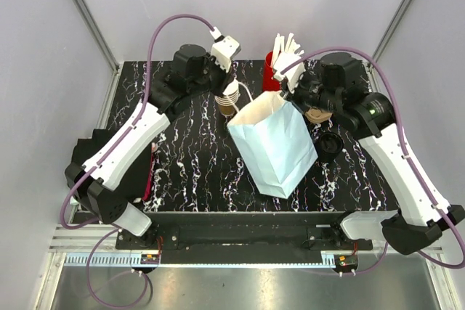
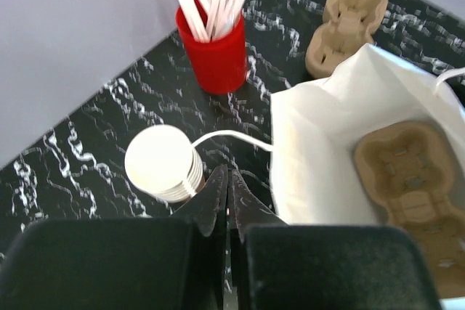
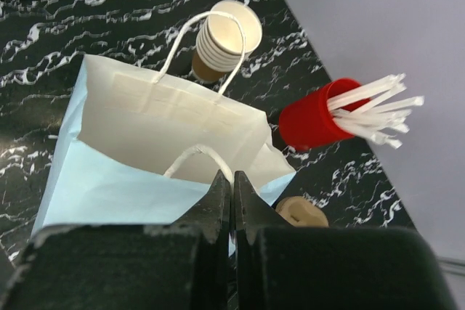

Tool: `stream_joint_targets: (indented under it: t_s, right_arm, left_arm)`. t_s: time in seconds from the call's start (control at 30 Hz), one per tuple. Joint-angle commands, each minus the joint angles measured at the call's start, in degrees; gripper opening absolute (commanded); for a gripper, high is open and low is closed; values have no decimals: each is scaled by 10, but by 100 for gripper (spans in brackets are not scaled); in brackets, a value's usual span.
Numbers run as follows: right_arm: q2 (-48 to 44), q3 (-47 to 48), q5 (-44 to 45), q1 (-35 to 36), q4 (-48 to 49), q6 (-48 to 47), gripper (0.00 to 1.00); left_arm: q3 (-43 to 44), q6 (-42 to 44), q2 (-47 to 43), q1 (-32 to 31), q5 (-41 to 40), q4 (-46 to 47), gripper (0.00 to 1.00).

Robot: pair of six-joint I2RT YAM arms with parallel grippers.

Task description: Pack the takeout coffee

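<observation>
A light-blue paper bag (image 1: 276, 150) stands open in the middle of the black marble table, its white inside (image 2: 320, 157) facing up. My left gripper (image 2: 228, 172) is at the bag's far-left rim, jaws shut beside a white cord handle (image 2: 225, 134). At the far-right rim my right gripper (image 3: 232, 174) is shut on the other handle (image 3: 190, 154). A brown pulp cup carrier (image 2: 410, 176) lies inside the bag. A round black lid (image 1: 329, 143) rests on the table right of the bag. The takeout coffee cup itself is out of view.
A stack of lidless brown cups (image 2: 161, 161) stands below my left gripper. The red cup of white sticks (image 1: 271, 70) is behind the bag. A second pulp carrier (image 2: 347, 23) lies on the table near my right gripper. Grey walls close in the back.
</observation>
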Motion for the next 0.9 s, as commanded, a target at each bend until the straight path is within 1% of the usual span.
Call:
stream_joint_targets:
  t_s: [0.0,0.07,0.17,0.2,0.27,0.3,0.33,0.43,0.47,0.5,0.53,0.7,0.73,0.87]
  right_arm:
    - [-18,-29,-1,4,21,3,0]
    - [-16,-22,-9,4,16,6,0]
    - [-11,-8,-17,4,6,8,0]
    - [-12,-7,-17,4,5,7,0]
    - [-16,-10,-18,4,2,6,0]
    - [-23,-17,-18,4,2,6,0]
    - [-25,-21,-17,4,2,3,0]
    - [-38,-35,-16,4,-2,-1,0]
    - [-41,-37,-15,5,-4,-2,0]
    - [-47,-43,-15,4,-5,-2,0]
    - [-51,-47,-16,4,-9,-4,0]
    - [-80,-86,-31,4,-15,-7,0]
    - [-84,-92,-39,4,-15,-7,0]
    - [-101,-128,-55,4,-24,-12,0]
  left_arm:
    - [-49,17,-25,1,-26,31,0]
    - [-54,20,-24,3,-30,32,1]
    - [-54,17,-16,17,-35,32,20]
    - [-53,7,-12,23,-27,31,34]
    - [-49,-3,-6,42,-9,24,37]
    - [-49,-5,-2,48,-3,23,41]
    - [-50,-6,-1,53,1,23,44]
    - [-47,-17,13,78,41,21,46]
    - [-44,-24,17,91,76,21,47]
    - [-42,-28,27,96,92,22,49]
    - [-29,-32,34,101,107,21,55]
    - [29,-36,94,115,200,2,66]
    - [39,-37,102,114,222,-3,70]
    - [95,-41,141,114,268,-14,73]
